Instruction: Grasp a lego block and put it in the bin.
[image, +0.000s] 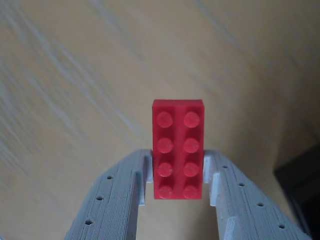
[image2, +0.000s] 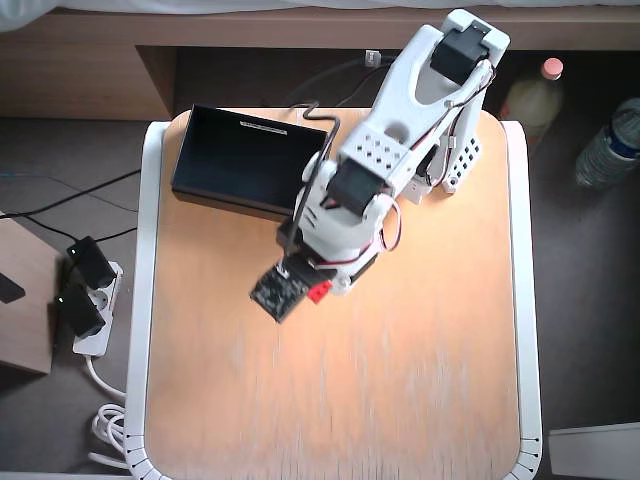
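In the wrist view the red lego block stands lengthwise between my two white fingers, studs facing the camera, its far half sticking out past the fingertips. My gripper is shut on its near half. The overhead view shows the gripper near the table's middle, with only a small red corner of the block showing under the arm. The bin, a black tray with a white label strip on its far rim, sits at the table's back left in that view, apart from the gripper.
The white arm reaches from its base at the table's back edge. The wooden tabletop has a white rim. Bottles stand on the floor to the right, a power strip to the left. A dark shape fills the wrist view's lower right corner.
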